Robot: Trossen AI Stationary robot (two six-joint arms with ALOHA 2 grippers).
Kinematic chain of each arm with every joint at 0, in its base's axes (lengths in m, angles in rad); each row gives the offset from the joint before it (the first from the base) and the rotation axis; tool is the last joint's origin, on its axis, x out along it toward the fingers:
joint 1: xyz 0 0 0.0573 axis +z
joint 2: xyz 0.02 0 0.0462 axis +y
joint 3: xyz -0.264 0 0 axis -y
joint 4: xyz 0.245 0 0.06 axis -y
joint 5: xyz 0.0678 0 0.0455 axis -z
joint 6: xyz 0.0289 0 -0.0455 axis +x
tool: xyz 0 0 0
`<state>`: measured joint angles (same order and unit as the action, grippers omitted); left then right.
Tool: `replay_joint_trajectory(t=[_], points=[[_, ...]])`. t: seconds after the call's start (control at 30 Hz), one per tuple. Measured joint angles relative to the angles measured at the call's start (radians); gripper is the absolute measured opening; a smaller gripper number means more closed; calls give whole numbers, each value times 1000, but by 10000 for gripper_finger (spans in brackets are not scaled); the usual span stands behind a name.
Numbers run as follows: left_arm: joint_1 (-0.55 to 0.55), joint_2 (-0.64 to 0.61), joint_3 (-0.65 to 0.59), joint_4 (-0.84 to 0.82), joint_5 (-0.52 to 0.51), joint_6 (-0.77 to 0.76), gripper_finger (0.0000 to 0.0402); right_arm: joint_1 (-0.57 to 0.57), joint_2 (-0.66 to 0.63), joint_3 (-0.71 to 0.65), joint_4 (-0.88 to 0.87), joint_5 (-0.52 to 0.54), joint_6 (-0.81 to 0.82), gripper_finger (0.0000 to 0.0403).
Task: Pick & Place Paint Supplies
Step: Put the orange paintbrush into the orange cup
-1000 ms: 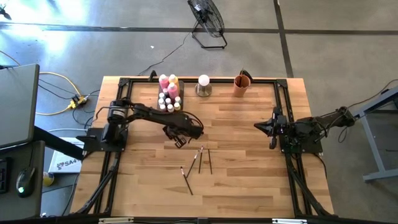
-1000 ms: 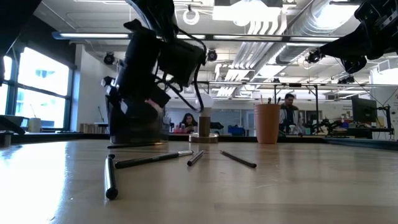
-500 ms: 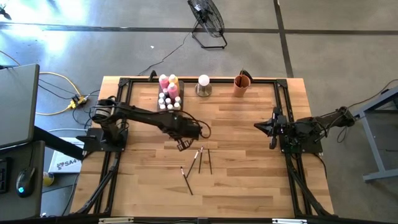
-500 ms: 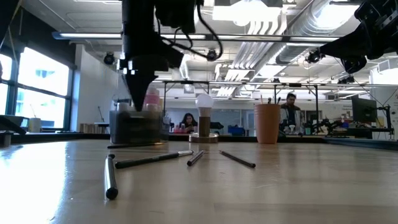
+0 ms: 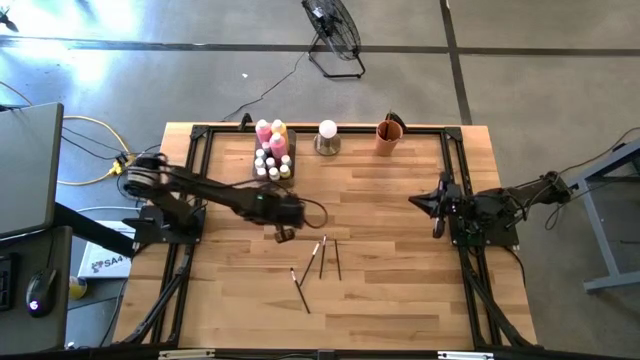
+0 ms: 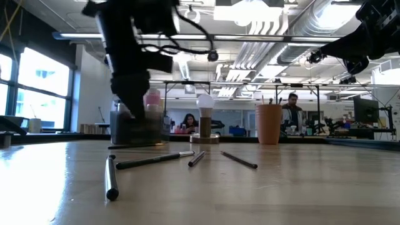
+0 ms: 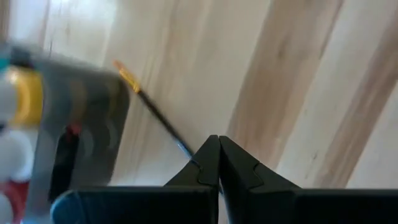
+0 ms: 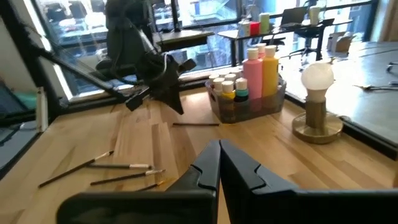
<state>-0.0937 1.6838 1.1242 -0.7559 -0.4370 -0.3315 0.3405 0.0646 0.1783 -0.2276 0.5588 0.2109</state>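
Since a second ago your left gripper (image 5: 282,234) has drawn back toward its base, fingers clenched on nothing, hovering just beside the paint bottles (image 5: 272,150) in their grey tray (image 5: 289,160). One paintbrush (image 7: 152,109) lies under it; four more paintbrushes (image 5: 320,260) lie mid-table (untouched). Your right gripper (image 5: 415,204) waits clenched, empty, well apart.

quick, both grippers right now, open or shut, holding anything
Left gripper: shut, holding nothing, above the table.
Right gripper: shut, holding nothing, waiting at the right side.
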Motion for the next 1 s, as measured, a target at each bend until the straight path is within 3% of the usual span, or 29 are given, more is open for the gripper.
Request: replay_joint_trajectory(t=[0.17,0.27,0.5,0.8,1.0], points=[[2,-167,-216,153,6,-58,0,0,0,0,8,51,-5,2],[2,-267,-272,184,38,-40,0,0,0,0,9,64,-5,2],[2,-385,-280,195,64,-39,0,0,0,0,6,60,-5,2],[2,-383,-280,230,64,-45,0,0,0,0,5,23,2,2],[2,-383,-281,218,55,-147,6,0,0,0,-1,17,-5,2]])
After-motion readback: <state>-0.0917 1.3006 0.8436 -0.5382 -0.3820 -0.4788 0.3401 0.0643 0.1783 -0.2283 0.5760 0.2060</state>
